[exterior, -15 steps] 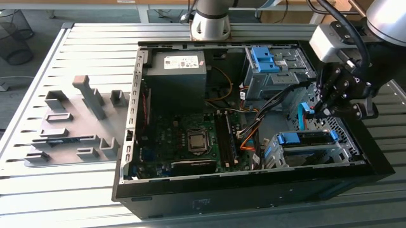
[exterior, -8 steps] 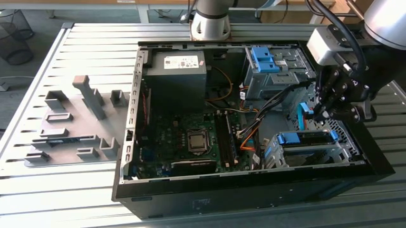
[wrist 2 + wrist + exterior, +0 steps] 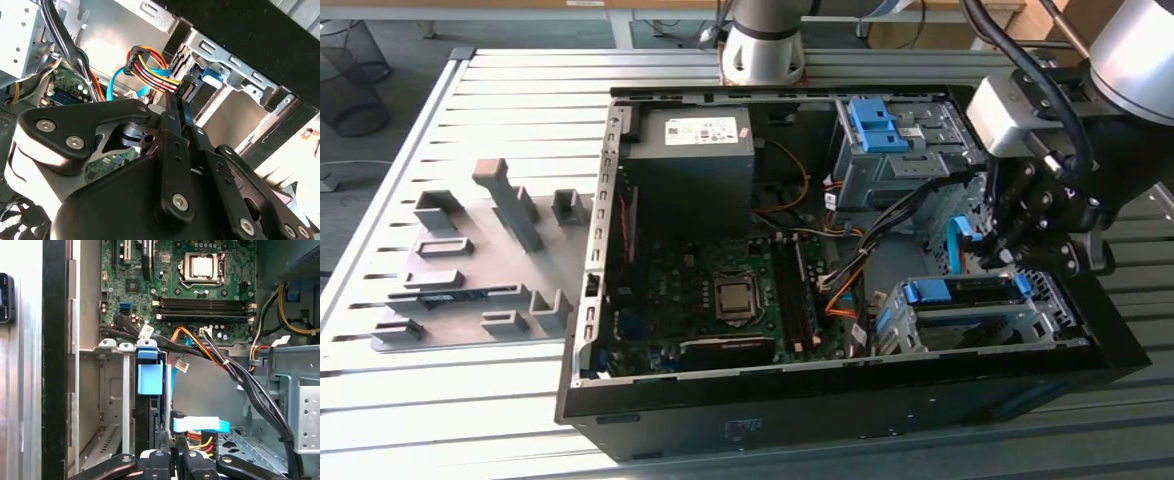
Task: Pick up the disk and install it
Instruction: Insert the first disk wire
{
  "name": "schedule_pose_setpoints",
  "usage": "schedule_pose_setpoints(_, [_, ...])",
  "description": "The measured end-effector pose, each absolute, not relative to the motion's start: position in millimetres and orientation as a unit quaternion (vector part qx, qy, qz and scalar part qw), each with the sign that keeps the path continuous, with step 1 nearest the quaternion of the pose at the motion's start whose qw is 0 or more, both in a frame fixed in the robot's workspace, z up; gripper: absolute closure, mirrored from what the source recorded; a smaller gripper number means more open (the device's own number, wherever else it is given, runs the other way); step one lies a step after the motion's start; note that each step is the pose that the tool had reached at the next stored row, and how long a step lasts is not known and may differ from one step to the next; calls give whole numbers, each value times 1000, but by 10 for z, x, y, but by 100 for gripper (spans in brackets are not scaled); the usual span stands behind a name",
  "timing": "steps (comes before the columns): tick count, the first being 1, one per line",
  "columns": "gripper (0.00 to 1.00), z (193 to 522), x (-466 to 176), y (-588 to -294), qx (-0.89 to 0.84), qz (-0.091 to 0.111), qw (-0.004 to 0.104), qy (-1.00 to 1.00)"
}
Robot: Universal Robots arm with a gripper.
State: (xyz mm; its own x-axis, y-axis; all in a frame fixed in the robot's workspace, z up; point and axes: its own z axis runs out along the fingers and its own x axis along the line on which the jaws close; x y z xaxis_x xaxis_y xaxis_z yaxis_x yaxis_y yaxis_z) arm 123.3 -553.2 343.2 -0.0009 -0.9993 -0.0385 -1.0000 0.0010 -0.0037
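My jaws are drawn together, and I cannot make out whether anything is pinched between them. In the second wrist view my gripper point(image 3: 176, 100) ends right at the black plug of the coloured wires point(image 3: 150, 67); whether the tips hold or touch it I cannot tell. In the exterior view the gripper point(image 3: 1006, 262) hangs inside the case point(image 3: 854, 400), just above the lower cage point(image 3: 1047, 325) at the exterior view's right.

The disk point(image 3: 971, 292) is not in my grip. It sits in that cage, its blue rail showing along the top. In the first wrist view it stands edge-on in the slot point(image 3: 148, 417), just beside my tips, with the blue rail tab point(image 3: 150, 377) at its far end.

I judge the work to be at the cable-plugging stage: the disk is in its bay and what matters is that the plug goes fully home. To do that well I should:

- press squarely along the socket, on the plug rather than on the wires;
- stay clear of the black cables point(image 3: 235, 372) draped from the board point(image 3: 200, 290) across the cage's mouth;
- move slowly, since a snagged wire or a tilted push could jam the plug.
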Motion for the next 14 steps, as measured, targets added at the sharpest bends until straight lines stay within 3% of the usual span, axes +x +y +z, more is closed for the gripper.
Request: schedule_pose_setpoints(14, [84,3404,1215,-5592,-690,13,15,724])
